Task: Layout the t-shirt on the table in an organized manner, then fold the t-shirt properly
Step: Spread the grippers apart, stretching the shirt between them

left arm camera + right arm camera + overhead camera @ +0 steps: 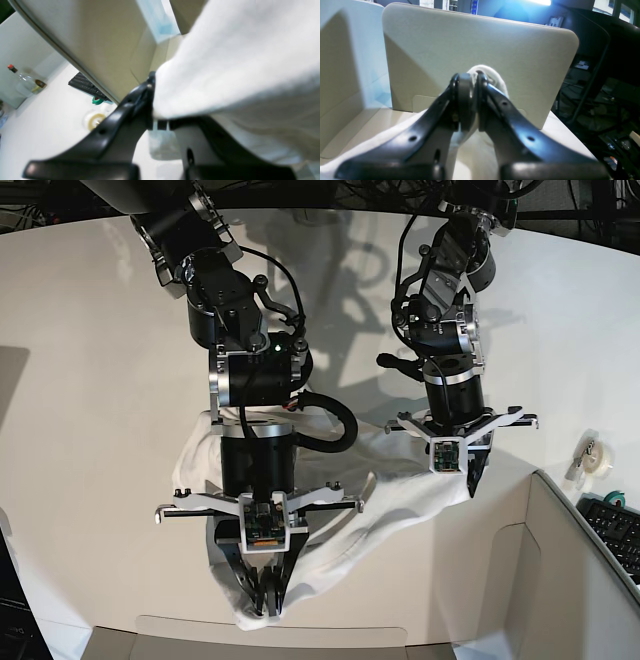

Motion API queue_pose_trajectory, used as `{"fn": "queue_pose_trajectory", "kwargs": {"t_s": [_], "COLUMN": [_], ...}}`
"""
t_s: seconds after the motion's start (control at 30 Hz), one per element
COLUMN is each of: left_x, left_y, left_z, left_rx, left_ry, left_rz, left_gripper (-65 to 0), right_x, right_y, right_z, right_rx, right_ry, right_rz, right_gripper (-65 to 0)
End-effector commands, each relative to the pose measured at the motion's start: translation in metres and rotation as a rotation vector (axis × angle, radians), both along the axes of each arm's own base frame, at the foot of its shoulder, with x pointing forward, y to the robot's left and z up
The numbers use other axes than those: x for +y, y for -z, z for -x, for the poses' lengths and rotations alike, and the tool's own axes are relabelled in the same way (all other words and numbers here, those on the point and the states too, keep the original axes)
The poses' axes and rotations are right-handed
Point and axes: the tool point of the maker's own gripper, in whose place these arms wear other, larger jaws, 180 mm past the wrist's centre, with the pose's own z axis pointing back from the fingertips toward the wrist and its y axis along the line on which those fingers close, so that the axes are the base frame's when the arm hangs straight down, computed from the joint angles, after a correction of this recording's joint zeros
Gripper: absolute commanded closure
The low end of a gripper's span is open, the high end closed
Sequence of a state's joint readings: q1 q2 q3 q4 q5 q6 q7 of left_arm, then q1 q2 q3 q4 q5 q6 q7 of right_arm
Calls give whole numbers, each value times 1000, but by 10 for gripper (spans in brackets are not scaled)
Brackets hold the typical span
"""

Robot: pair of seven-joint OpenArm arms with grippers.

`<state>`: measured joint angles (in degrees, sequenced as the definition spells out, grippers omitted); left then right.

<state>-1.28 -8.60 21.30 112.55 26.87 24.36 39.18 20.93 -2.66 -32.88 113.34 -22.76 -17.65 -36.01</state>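
The white t-shirt is held up off the table between and under both arms; its print does not show. In the base view my right gripper is shut on the shirt's near edge, close to the table's front. My left gripper is shut on the shirt's right side. In the left wrist view the black fingers of my left gripper clamp a thin layer of the t-shirt. In the right wrist view my right gripper pinches the t-shirt, which bulges just behind the tips.
Grey panels stand upright at the front right corner, right next to the left gripper. A tape roll and a black keyboard lie at the far right. A glass bottle and green tape show in the left wrist view.
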Motion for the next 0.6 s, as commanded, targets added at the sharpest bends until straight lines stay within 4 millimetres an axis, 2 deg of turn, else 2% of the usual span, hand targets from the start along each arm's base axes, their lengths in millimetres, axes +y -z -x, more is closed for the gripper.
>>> {"fn": "queue_pose_trajectory", "kwargs": {"t_s": [0.0, 0.13, 0.23, 0.33, 0.43, 0.57], "left_x": [6, 10, 13, 25, 40, 60], "left_y": [-23, -32, -41, -49, -66, -81], "left_z": [-1, 0, 0, 0, -5, -5], "left_rx": [-68, -64, -75, -83, -113, -143], "left_ry": [-4, 30, 43, 28, 3, -34], "left_rz": [-37, -100, -131, -164, -209, -255], "left_gripper": [0, 0, 0, 0, 0, 0], "right_x": [4, 20, 27, 35, 55, 73], "right_y": [-25, -20, -14, -15, -25, -26], "right_z": [5, -2, -15, -27, -35, -51], "right_rx": [-82, -41, -18, -17, -41, -12], "right_ry": [-1, -19, -17, -22, -55, -114], "right_rz": [-24, -69, -38, -6, 47, 45], "right_gripper": [0, 0, 0, 0, 0, 0]}}
